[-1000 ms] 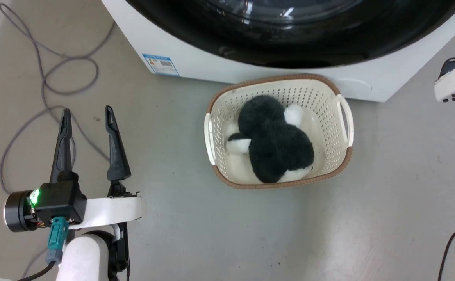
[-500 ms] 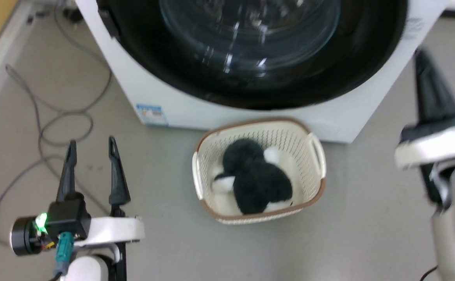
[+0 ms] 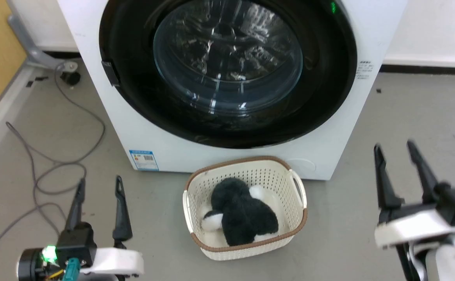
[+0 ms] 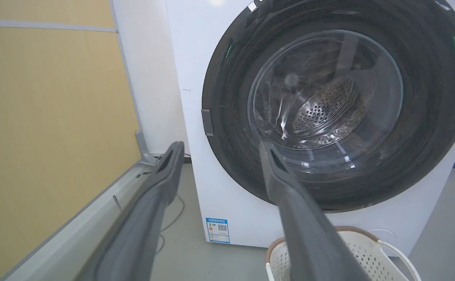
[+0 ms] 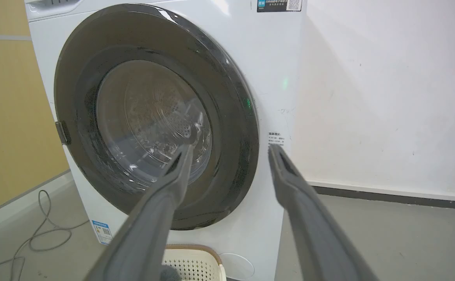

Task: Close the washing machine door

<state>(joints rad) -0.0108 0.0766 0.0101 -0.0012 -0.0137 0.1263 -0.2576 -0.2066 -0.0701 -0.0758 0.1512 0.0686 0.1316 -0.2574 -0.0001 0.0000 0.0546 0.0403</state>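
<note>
Door point(image 3: 227, 70) sat flush in the front of the washing machine point(image 3: 161, 152), black rim flat against the white panel and the steel drum visible through the glass. No gap showed at the rim in either wrist view; I couldn't tell from the frames whether the latch was engaged.

Left claw point(image 3: 100, 179) was low at the left over bare floor, fingers spread wide, holding nothing, well apart from the door. Right claw point(image 3: 393, 145) was low at the right, also spread wide and empty, near the machine's right front corner but not touching it. Both pointed toward the machine.

Cream basket point(image 3: 186, 203) sat on the floor just in front of the machine, under the door, between the two claws, with a black-and-white plush toy point(image 3: 243, 218) inside. Blue label point(image 3: 144, 160) was at the machine's lower left corner. Grey cable point(image 3: 36, 171) lay looped on the floor on the left.
</note>
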